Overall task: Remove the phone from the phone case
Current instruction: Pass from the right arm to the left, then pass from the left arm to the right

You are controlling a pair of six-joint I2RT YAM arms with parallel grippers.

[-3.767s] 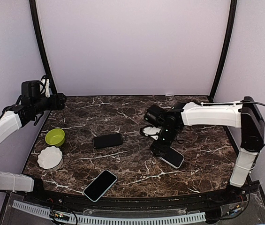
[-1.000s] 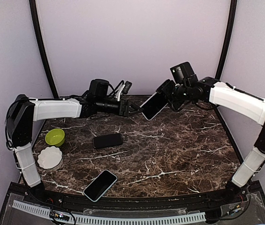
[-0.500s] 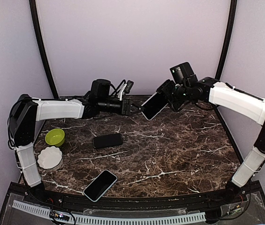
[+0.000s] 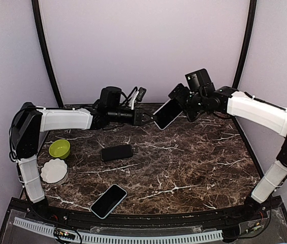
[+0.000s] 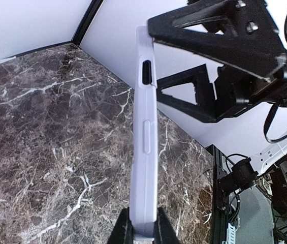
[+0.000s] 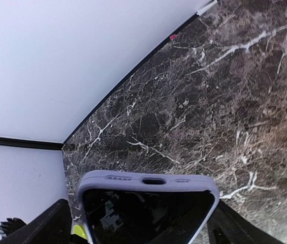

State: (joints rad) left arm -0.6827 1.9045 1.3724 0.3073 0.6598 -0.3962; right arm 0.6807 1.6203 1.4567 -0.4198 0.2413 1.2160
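Where the two arms meet above the 12 o'clock edge of the desk (image 4: 209,162), the phone case (image 5: 144,152) is held in the air, clear of the marbled surface. In the top view it is shown tilted, its lower end directed toward 8 o'clock and its upper end toward 2 o'clock. The phone (image 6: 148,216) is seated inside the case, its dark glass framed by the lilac rim. The left fingers (image 5: 121,234) are brought together on the lower end of the case, which is pinched across its thickness. The right fingers (image 5: 209,35) are set wide, one at each long side of the case near its upper end; whether they press on it or stand just off it cannot be told. In the left wrist view the case is seen edge-on, and an oval cut-out and a long raised button are shown along its side. In the right wrist view the end with a central oval opening and small holes is presented. On the desk a green bowl (image 4: 59,148) is placed at 9 o'clock, with a white scalloped dish (image 4: 54,171) near it at 8 o'clock. A black slab (image 4: 117,152) is laid flat toward 10 o'clock of the centre, and a second handset (image 4: 108,201) with a pale rim is laid aslant at 7 o'clock, near the edge.
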